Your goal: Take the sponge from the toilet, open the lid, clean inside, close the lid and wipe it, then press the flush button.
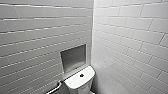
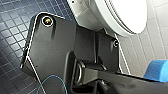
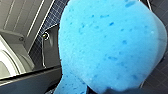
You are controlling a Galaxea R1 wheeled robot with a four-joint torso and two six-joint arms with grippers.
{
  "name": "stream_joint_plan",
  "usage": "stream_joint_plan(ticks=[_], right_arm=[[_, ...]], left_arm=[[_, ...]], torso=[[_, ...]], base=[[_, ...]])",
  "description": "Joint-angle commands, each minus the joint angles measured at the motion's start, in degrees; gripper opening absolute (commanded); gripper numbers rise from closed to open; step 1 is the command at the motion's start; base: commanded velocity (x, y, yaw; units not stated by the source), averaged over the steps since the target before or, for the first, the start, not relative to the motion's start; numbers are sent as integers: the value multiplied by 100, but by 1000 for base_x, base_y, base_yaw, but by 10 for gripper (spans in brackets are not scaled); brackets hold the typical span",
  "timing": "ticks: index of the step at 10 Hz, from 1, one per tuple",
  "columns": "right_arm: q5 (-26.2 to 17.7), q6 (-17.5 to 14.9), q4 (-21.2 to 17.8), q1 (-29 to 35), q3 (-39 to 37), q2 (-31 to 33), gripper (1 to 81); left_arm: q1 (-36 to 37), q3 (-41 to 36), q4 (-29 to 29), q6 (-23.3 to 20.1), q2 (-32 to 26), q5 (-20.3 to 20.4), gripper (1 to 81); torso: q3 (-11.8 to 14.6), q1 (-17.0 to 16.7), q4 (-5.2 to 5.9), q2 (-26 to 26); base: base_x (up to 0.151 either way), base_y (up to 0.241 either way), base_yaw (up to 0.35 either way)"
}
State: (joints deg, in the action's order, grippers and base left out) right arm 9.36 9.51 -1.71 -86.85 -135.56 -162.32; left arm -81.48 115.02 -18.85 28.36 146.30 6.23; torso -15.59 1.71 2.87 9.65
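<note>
The bright blue sponge looms very close in the right wrist view, and my right gripper is shut on its lower end. A corner of the same sponge shows in the left wrist view, beside and below the toilet. My left gripper is shut and I see nothing in it. The white toilet stands in the corner in the head view, with the small dark flush button in the middle of the tank's flat top. The white oval lid sits over the bowl and looks lowered.
White tiled walls meet in a corner right behind the toilet tank. A recessed niche sits in the wall above the tank. A chrome rail runs along the wall left of the tank. The floor has small dark blue tiles.
</note>
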Motion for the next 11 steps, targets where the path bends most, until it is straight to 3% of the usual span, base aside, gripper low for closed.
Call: stream_joint_plan(ticks=[1, 4, 8, 11], right_arm=[[-295, -2, -5, 119, 4, -48, 10], [-295, -37, -5, 110, -101, -198, 10], [-347, -46, -5, 84, -987, -698, 10], [-339, -54, 12, 40, -1314, -858, 10]], left_arm=[[-206, 1275, 74, 3, 900, -96, 10], [-329, 1980, 74, 3, 1481, -96, 10], [-435, 3184, 65, -5, 2210, -122, 10], [-444, 3562, 57, -32, 2553, -342, 10]], torso=[[0, 0, 0, 0], [2, -2, 0, 2], [4, -5, 0, 4], [6, -6, 0, 4]], base=[[0, 0, 0], [0, 0, 0], [0, 0, 0], [0, 0, 0]])
